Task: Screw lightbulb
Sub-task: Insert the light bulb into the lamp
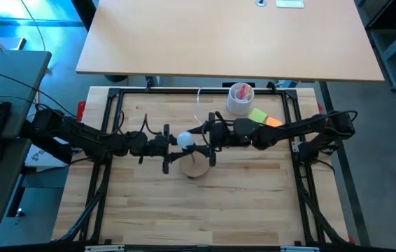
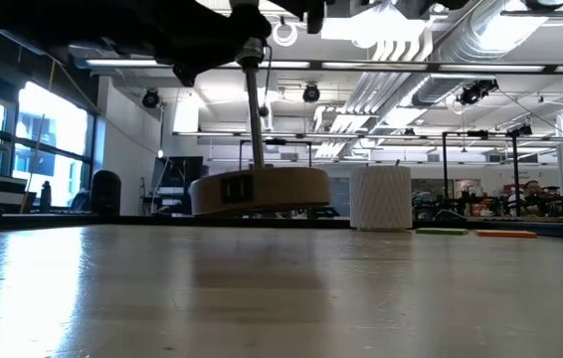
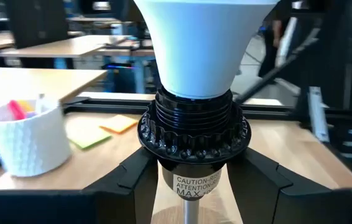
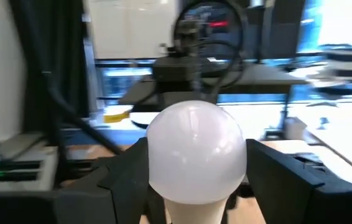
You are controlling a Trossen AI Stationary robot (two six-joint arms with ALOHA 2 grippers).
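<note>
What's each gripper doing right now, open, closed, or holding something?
Left gripper: closed on the black ribbed lamp socket beneath the bulb.
Right gripper: fingers either side of the white rounded lightbulb; a firm grip cannot be told.

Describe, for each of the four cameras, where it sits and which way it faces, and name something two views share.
High view: overhead, looking straight down; both arms meet at the lightbulb.
Low view: table height, looking level at the wooden stand and white cup.
Left wrist view: on the left arm, facing the black socket; left gripper around it.
Right wrist view: on the right arm, facing the bulb; right gripper flanking it.
Shared: both wrist views show the lightbulb.
</note>
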